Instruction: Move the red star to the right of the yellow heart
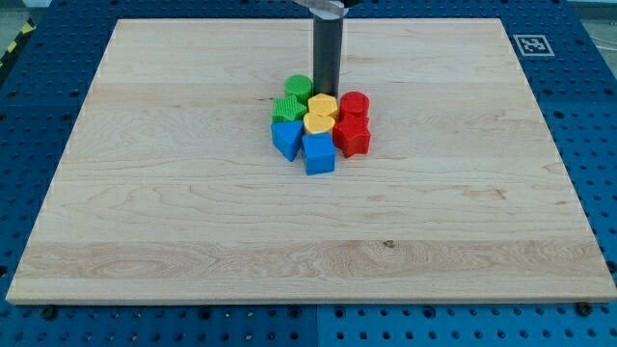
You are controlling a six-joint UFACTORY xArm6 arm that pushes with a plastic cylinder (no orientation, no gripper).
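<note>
On the wooden board (193, 193), my tip (326, 93) seemingly touches the back yellow block (319, 121), red cylinder (352, 137) just right.

Rod (327, 53): straight, dark grey to black, cylindrical, matte with faint sheen along one side. Pale silvery metal collar (326, 8) at its upper end, partly cropped.

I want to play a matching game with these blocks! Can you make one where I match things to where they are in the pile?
Things:
1. blue cube
2. red star
3. green block
4. my tip

Places:
A. the pile's right side
B. top left of the pile
C. bottom of the pile
D. just above the yellow blocks

Pairs: 1-C, 2-A, 3-B, 4-D
</note>
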